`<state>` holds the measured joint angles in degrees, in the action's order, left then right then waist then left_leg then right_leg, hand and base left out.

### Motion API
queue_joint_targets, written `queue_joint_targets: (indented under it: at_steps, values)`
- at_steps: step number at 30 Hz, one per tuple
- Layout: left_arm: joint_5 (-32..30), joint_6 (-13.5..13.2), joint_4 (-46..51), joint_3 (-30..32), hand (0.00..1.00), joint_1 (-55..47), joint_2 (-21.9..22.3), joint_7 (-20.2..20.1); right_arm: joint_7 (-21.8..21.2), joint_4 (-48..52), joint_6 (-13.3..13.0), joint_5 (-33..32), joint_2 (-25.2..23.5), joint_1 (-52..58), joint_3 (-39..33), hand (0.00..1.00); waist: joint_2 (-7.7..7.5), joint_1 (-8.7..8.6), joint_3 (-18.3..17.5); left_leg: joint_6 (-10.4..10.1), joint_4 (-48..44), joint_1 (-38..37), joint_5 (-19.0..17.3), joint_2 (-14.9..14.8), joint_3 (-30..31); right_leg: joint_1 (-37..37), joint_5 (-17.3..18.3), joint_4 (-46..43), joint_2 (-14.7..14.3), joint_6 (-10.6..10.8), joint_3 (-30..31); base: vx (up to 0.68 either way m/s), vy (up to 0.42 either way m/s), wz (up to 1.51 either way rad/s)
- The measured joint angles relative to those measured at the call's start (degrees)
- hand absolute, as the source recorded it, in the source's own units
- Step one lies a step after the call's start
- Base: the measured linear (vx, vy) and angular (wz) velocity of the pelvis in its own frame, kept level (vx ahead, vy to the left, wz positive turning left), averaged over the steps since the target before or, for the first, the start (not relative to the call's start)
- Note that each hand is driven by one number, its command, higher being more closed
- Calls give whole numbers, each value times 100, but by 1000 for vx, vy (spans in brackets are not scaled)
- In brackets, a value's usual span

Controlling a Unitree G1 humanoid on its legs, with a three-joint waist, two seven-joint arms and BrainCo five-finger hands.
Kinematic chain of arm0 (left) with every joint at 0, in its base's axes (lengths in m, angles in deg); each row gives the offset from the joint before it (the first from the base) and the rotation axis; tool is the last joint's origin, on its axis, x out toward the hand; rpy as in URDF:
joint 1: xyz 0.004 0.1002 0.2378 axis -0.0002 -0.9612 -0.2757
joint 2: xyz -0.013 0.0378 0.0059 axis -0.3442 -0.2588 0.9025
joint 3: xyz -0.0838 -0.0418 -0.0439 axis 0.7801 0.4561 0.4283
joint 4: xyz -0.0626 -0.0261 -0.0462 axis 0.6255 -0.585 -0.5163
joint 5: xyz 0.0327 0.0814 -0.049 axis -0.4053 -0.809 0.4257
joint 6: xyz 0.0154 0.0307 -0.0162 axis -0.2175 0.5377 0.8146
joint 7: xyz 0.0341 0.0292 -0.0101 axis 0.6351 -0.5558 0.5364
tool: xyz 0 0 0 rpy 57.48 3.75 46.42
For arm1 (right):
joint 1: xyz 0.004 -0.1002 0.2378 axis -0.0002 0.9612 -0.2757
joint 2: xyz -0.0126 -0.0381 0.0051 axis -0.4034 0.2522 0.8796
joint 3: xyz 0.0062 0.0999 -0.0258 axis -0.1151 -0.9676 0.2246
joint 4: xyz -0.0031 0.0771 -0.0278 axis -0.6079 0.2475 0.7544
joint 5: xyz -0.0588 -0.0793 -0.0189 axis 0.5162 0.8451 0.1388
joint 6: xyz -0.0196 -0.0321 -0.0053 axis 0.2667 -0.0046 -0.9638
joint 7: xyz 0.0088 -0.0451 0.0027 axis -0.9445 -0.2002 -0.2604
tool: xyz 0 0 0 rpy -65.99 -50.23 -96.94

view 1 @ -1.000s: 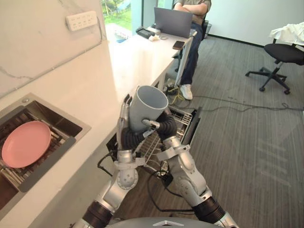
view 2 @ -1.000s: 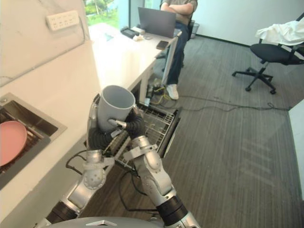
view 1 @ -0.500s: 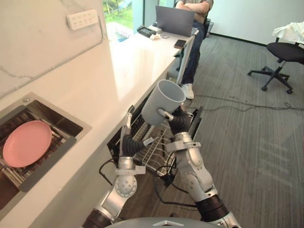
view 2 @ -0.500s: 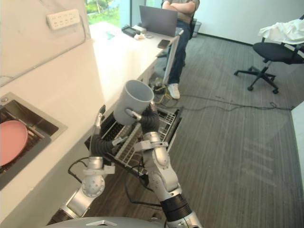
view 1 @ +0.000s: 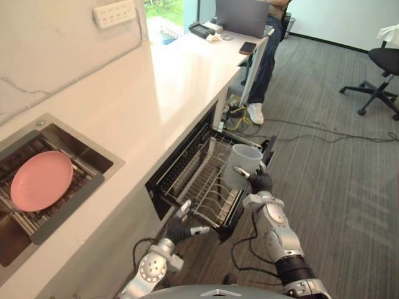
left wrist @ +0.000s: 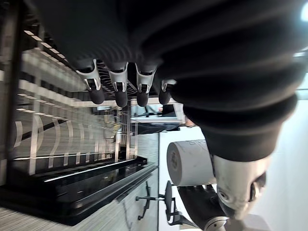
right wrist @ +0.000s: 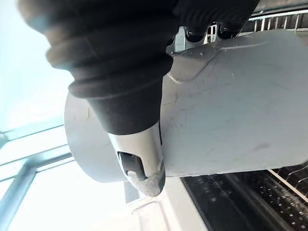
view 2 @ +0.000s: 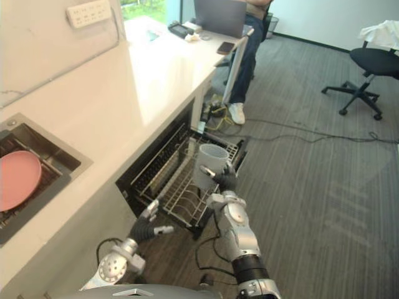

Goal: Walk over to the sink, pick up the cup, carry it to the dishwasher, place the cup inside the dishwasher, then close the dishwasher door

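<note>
A light grey cup hangs upright over the front right part of the pulled-out wire rack of the open dishwasher. My right hand is shut on the cup's side, and in the right wrist view its thumb lies across the cup's wall. My left hand is low in front of the dishwasher's black front edge, open and holding nothing. Past its fingers the left wrist view shows the rack and the cup.
A sink set in the white counter holds a pink plate. A person stands at the counter's far end by a laptop. An office chair stands at the far right on grey carpet.
My right hand has brought the cup down from chest height to just above the rack. The left hand has dropped low before the dishwasher. The camera has tipped downward.
</note>
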<state>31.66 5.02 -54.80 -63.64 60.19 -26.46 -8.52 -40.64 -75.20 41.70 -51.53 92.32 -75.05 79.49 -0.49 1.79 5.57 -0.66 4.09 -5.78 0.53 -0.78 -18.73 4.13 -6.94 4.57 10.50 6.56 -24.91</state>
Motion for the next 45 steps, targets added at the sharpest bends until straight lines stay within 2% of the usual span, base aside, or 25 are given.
queue_joint_targets:
  at_steps: [3,7,12,14,15,17,18,20,22,23,28,29,32,36,39,45]
  values:
    - [-7,94,-319,57,0,48,-147,110,-67,-821,195,142,158,-746,12,100,35,34,161,46,-19,159,70,21,191,-23,-31,1,34,4,-176,-76,10,34]
    - [261,106,-499,550,0,111,-174,509,-213,-1663,483,183,493,-1690,105,100,87,328,552,45,-134,639,181,16,536,-231,-86,0,60,-44,-531,-83,20,49]
    - [331,-120,-596,1090,0,269,-187,780,-301,-2781,672,228,938,-2824,111,100,235,580,1219,103,-328,1213,405,24,1009,-437,-132,-30,65,-92,-1028,-49,22,55]
    - [375,-185,-716,1205,0,379,-184,867,-431,-3414,760,239,1238,-3471,113,100,351,686,1618,123,-473,1434,430,43,1135,-525,-136,-82,94,-98,-1177,-44,43,37]
    - [429,-189,-766,1245,0,387,-163,881,-485,-3616,767,246,1350,-3670,115,100,396,747,1703,131,-523,1549,436,51,1160,-622,-136,-123,113,-99,-1191,-28,36,23]
    - [635,-190,-852,1306,0,387,-115,895,-550,-3900,770,364,1528,-3917,117,100,490,831,1782,155,-567,1746,471,89,1245,-771,-138,-178,151,-100,-1254,-8,39,25]
    - [836,-191,-973,1399,0,392,-51,919,-642,-4146,792,469,1674,-4057,117,100,566,927,1832,175,-587,1897,488,117,1288,-894,-137,-228,191,-100,-1307,15,46,27]
    - [980,-191,-1142,1520,0,392,68,994,-708,-4506,903,597,1784,-4193,115,100,646,1054,1886,198,-611,2036,505,152,1341,-1029,-125,-325,251,-92,-1338,29,41,22]
    - [991,-207,-1187,1530,0,392,100,1016,-728,-4732,1021,648,1831,-4263,113,100,690,1107,1937,213,-638,2121,517,186,1408,-1064,-114,-343,279,-80,-1351,20,32,23]
    - [991,-278,-1185,1525,0,393,131,1021,-741,-4904,1092,674,1852,-4340,111,100,714,1175,1976,228,-649,2188,529,195,1415,-1130,-113,-368,297,-80,-1352,1,20,10]
    - [1009,-372,-1073,1495,0,403,305,1184,-1157,-5107,1125,1262,1944,-4624,104,100,900,1258,2162,275,-558,2302,628,244,1449,-1275,-123,-413,343,-71,-1364,-15,12,5]
    - [1032,-370,-1048,1459,0,402,300,1240,-1235,-5106,1077,1406,1964,-4674,104,0,902,1269,2163,265,-492,2338,680,246,1498,-1345,-121,-431,341,-73,-1373,-11,-14,8]
    - [1121,-325,-975,1413,0,402,292,1233,-1458,-5117,1081,1618,2135,-4825,108,0,957,1284,2206,254,-423,2422,780,236,1597,-1417,-91,-500,337,-99,-1480,7,-46,17]
    - [1234,-301,-960,1395,0,402,291,1124,-1404,-5119,1083,1861,2110,-4842,182,0,970,1318,2216,232,-382,2431,822,232,1710,-1418,-37,-565,333,-108,-1544,24,-37,13]
    - [1344,-303,-906,1369,0,402,291,1108,-1313,-5123,897,2067,2106,-4905,347,0,970,1379,2217,223,-381,2432,834,225,1723,-1411,-23,-574,326,-103,-1554,18,-37,3]
    - [1452,-282,-732,1416,0,401,291,985,-1169,-4939,563,2147,2110,-5092,512,0,931,1358,2241,220,-345,2363,883,205,1740,-1316,-21,-572,308,-108,-1625,11,-33,4]
